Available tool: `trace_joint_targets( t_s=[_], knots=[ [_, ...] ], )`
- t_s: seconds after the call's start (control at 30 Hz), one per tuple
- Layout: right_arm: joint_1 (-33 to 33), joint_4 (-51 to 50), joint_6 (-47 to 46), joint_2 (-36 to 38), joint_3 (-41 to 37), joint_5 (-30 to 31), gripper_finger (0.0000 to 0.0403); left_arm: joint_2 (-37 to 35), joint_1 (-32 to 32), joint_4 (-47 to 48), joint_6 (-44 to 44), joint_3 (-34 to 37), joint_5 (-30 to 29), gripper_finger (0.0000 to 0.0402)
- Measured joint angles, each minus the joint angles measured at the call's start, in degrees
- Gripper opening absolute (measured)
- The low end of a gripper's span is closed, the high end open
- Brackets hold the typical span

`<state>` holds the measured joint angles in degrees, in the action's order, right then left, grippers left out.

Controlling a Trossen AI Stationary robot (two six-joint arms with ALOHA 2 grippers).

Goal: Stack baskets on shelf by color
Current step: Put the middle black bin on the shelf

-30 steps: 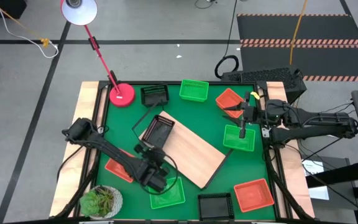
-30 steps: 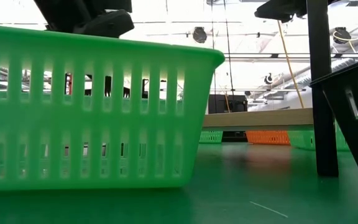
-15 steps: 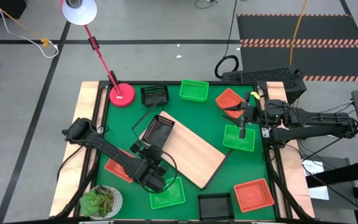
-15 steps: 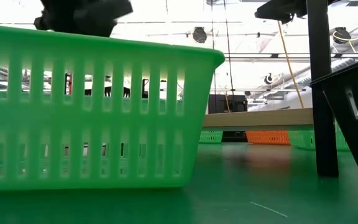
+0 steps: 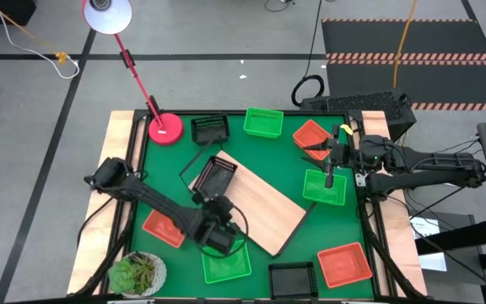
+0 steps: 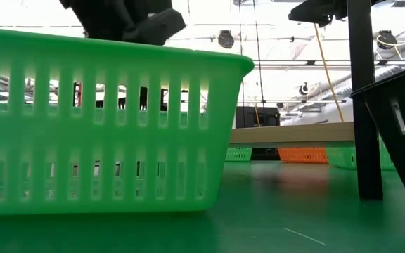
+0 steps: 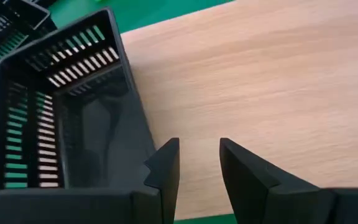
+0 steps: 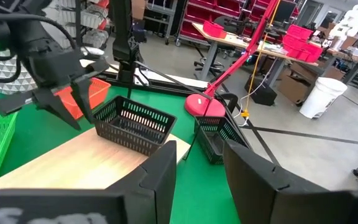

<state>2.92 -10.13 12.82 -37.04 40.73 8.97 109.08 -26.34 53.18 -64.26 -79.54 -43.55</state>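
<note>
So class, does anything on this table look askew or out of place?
Yes: the wooden shelf lies at a slant across the green mat. Only one black basket sits on it, at one end; the other baskets are scattered around.

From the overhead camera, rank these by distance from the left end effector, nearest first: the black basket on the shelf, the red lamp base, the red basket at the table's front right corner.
Measured from the left end effector, over the shelf's near end:
1. Black basket on the shelf, just beyond it.
2. Red lamp base, back left corner.
3. Red basket at the front right corner, across the table.
</note>
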Motion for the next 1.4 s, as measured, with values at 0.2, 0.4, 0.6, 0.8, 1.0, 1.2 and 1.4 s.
trace_joint_targets(
  t_s=[0.2, 0.4, 0.6, 0.8, 1.0, 1.2, 1.4],
  knots=[
    [0.0, 0.0, 0.3, 0.0, 0.0, 0.0, 0.0126, 0.0, 2.1, -0.5, 0.1, 3.9, 1.5, 0.0117],
    [0.0, 0.0, 0.3, 0.0, 0.0, 0.0, 0.0126, 0.0, 1.8, 0.2, -0.1, 4.1, 1.6, 0.0117],
    [0.0, 0.0, 0.3, 0.0, 0.0, 0.0, 0.0126, -2.0, 0.0, 2.8, -0.8, 2.7, 1.5, 0.0117],
    [0.0, 0.0, -0.2, 0.0, 0.0, 0.0, 0.0126, -4.6, -0.9, 2.2, 1.0, 2.7, 0.5, 0.0117],
    [0.0, 0.0, -0.1, 0.0, 0.0, 0.0, 0.0126, -5.2, 1.3, 0.5, 6.7, 2.7, -1.5, 0.0118],
    [0.0, 0.0, 0.0, 0.0, 0.0, 0.0, 0.0126, -5.2, 11.5, -0.7, 6.6, 1.1, 10.9, 0.0118],
    [0.0, 0.0, 0.5, 0.0, 0.0, 0.1, 0.0126, -5.2, 17.5, -4.2, 9.8, 0.1, 20.2, 0.0118]
  ],
)
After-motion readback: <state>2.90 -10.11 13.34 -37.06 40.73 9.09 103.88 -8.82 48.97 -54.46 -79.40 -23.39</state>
